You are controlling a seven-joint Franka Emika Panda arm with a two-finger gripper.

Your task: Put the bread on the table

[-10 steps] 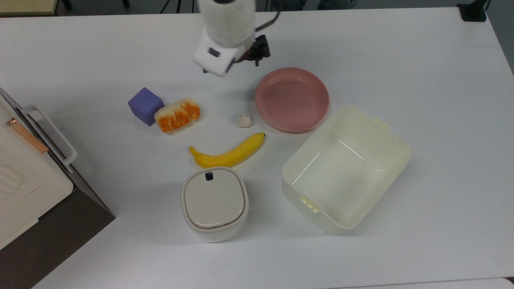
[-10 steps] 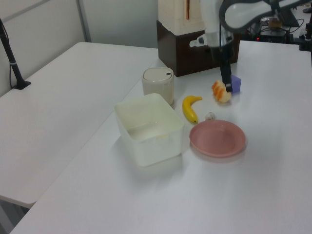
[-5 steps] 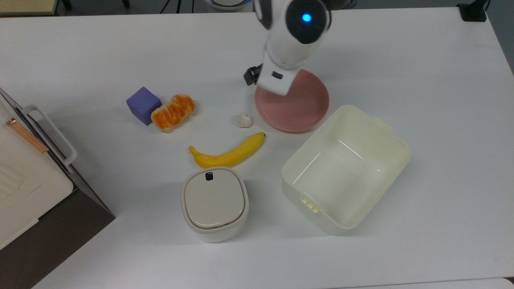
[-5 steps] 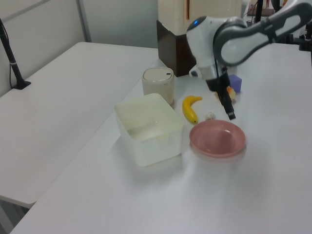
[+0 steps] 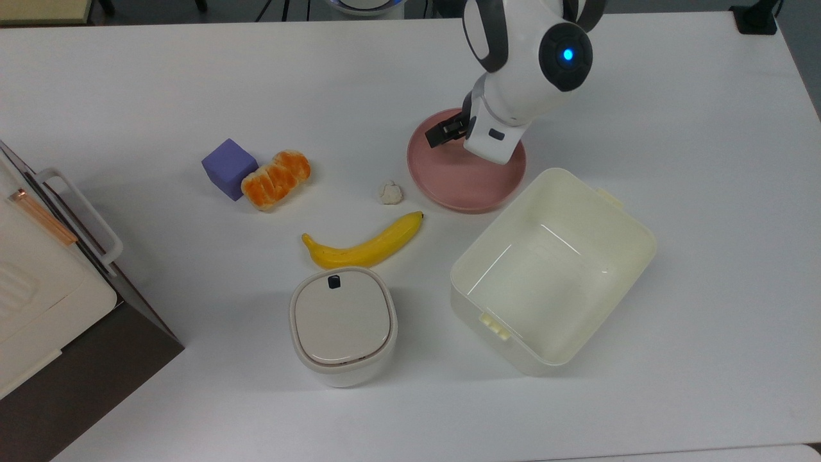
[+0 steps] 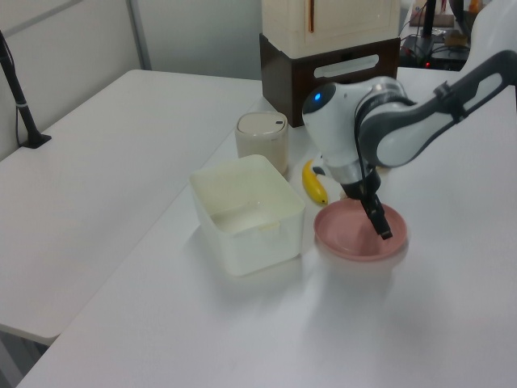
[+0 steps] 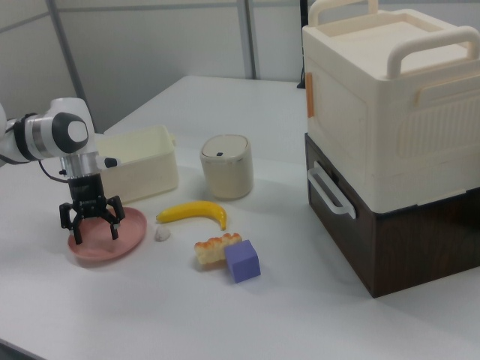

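In the top view, the bread (image 5: pixel 276 179) lies on the counter (image 5: pixel 673 128), touching a purple cube (image 5: pixel 229 169). In the left view, the arm hides it. In the right view, the end effector (image 7: pixel 91 223) hangs spread, empty, over the pink plate (image 7: pixel 126 238); banana (image 7: pixel 193 213) between.

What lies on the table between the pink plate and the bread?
In the top view, a small white lumpy ball sits between the pink plate and the bread, close to the plate.

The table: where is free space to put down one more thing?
The table is bare at the top view's right, past the tub, and along its top-left edge. It is crowded between purple cube, bread, banana and pink plate.
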